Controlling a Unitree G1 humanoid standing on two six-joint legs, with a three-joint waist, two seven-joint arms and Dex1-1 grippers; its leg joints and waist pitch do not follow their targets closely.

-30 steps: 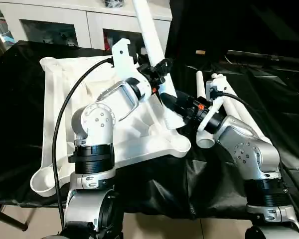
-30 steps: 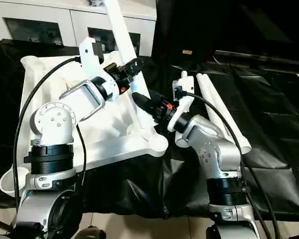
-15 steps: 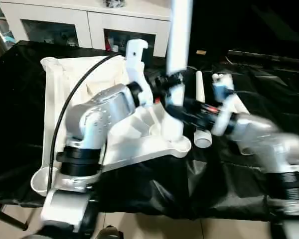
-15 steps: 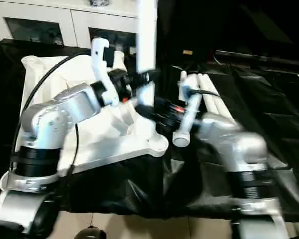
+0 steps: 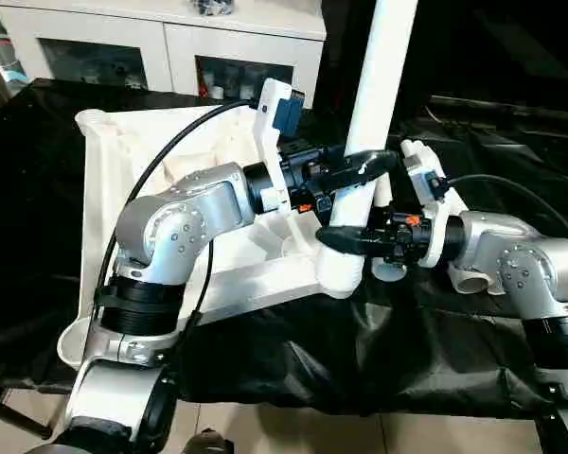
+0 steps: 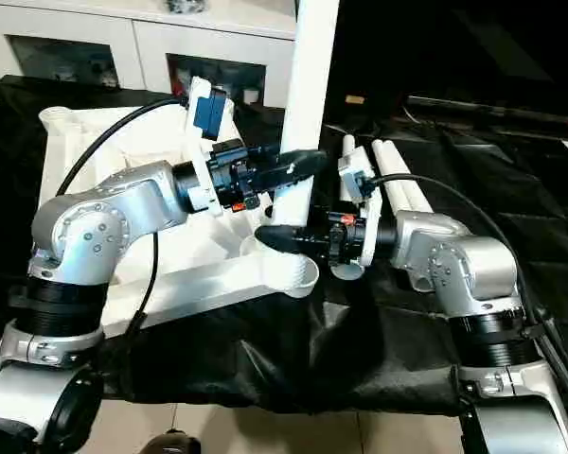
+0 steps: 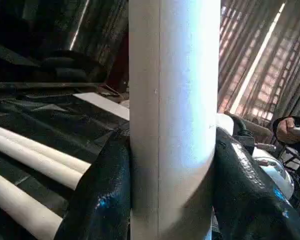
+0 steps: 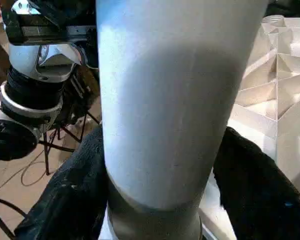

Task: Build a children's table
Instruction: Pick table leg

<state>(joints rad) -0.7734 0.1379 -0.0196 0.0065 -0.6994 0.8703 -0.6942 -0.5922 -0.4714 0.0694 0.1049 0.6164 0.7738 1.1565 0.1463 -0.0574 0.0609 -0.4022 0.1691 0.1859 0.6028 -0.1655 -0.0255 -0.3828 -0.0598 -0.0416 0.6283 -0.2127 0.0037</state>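
the left [image 5: 360,168] gripper, not yet the right [image 5: 346,238], pinches the leg [image 5: 379,85] standing in the top's [image 5: 123,170] corner.

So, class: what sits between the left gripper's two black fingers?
The upright table leg: in the left wrist view, the left gripper has one finger on each side of it.
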